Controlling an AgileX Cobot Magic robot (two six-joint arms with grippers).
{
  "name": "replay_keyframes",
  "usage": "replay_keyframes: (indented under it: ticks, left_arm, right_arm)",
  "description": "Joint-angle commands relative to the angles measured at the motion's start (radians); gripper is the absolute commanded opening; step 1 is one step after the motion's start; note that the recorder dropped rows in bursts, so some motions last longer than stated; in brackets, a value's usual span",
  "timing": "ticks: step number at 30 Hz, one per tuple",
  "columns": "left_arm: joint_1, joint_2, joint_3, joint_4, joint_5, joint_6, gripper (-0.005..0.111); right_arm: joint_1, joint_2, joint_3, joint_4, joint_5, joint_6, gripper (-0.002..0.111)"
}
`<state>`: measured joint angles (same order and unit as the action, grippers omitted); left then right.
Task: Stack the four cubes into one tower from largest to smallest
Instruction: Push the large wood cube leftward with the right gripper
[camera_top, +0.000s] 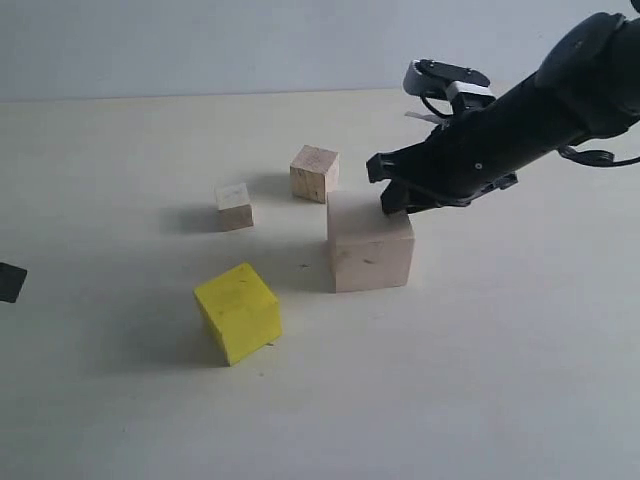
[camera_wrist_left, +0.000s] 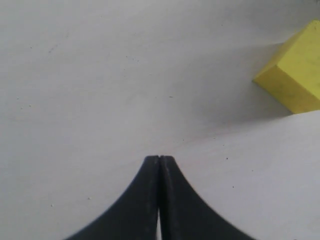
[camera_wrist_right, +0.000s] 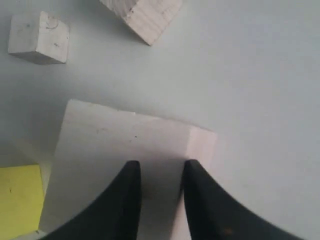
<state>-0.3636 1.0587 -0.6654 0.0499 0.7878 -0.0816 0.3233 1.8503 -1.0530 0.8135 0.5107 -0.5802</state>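
The large pale wood cube stands mid-table. My right gripper touches its top far-right corner, jaws apart, only the cube's top face showing between the fingers. The bright yellow cube sits rotated, in front and to the left. Two small wood cubes lie behind: one close to the large cube, a smaller, whiter one farther left. All cubes rest singly on the table. My left gripper is shut and empty over bare table.
The pale tabletop runs back to a plain wall. A small dark object pokes in at the left edge of the exterior view. The right arm reaches in from the upper right.
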Motion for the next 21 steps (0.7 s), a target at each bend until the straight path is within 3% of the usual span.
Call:
replay_keyframes:
  ticks: [1,21]
  left_arm:
    - [-0.006,0.002,0.006,-0.021,-0.016,-0.001,0.000]
    - [-0.006,0.002,0.006,-0.060,-0.016,-0.001,0.000]
  right_arm:
    - [0.033,0.033,-0.002,0.010,-0.005,0.005,0.030]
    - [0.177,0.072,-0.002,0.095,-0.145,0.162,0.030]
